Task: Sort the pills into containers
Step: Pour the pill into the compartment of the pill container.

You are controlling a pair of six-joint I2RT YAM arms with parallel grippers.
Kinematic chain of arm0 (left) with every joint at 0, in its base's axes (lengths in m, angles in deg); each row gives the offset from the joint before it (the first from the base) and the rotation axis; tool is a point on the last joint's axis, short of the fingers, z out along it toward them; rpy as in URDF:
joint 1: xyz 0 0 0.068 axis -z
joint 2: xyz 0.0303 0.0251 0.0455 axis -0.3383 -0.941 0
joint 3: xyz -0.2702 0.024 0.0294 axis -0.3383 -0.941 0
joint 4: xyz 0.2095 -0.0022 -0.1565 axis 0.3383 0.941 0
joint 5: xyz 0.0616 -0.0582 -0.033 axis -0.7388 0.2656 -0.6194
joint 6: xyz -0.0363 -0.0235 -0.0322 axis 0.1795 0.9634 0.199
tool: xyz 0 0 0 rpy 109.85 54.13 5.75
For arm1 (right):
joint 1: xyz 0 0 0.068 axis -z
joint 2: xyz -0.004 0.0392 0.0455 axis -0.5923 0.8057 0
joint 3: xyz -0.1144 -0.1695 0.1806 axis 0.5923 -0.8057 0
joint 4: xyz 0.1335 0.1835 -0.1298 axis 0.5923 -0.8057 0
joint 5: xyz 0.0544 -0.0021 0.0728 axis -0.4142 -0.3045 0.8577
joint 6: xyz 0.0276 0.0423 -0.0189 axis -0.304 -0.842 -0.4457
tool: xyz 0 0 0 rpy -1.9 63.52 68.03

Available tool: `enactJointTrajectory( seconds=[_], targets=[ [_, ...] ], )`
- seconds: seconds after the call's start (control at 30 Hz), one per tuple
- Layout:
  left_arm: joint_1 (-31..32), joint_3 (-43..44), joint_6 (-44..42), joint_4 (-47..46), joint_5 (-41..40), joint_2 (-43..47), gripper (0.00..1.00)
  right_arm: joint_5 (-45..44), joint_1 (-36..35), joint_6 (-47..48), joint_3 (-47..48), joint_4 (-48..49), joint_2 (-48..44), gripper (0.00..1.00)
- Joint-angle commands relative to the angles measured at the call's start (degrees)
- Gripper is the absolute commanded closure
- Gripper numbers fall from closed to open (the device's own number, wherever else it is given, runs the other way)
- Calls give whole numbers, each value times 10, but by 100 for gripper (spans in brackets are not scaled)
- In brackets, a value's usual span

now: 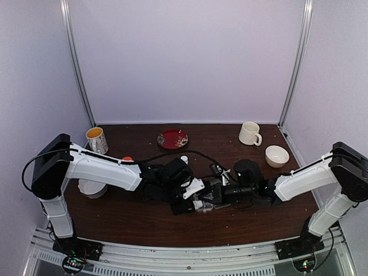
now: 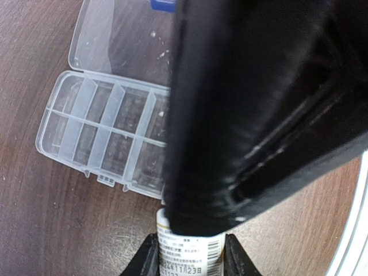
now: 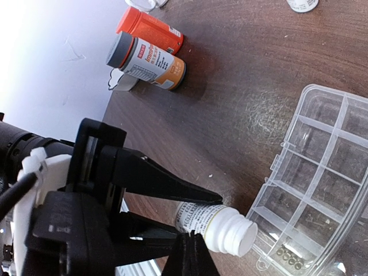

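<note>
Near the middle of the table's near edge, the left gripper (image 2: 190,256) pinches an uncapped white bottle (image 3: 221,227), its mouth tipped toward the open organizer (image 3: 286,150).
The mouth seems to sit just at the box's outer wall, not squarely over a cell, so a steeper tilt could scatter tablets onto the wood. A few pills (image 3: 287,260) lie in the corner cell nearest the bottle, and the other visible cells look empty. The right gripper (image 1: 214,196) crowds close; I cannot tell how its fingers stand.

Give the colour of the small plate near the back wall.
Red plate; top external view.
</note>
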Motion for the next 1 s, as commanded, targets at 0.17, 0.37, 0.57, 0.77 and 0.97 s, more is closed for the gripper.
enactJointTrajectory(
  seconds=[0.17, 0.37, 0.57, 0.77, 0.97],
  targets=[
    [0, 32, -10, 5, 11, -1, 100, 4, -1, 1, 16, -12, 70, 100],
    [1, 33, -11, 7, 12, -2, 100, -1, 4, -7, -5, 21, 40, 100],
    [1, 33, -11, 8, 11, -2, 100, -7, 7, 4, -11, 23, -7, 100],
    [0, 33, -11, 8, 11, -2, 100, 17, 6, -2, -10, 40, 22, 100],
    [1, 32, -10, 8, 13, -2, 100, 10, 5, 14, 13, -17, 48, 100]
  ],
)
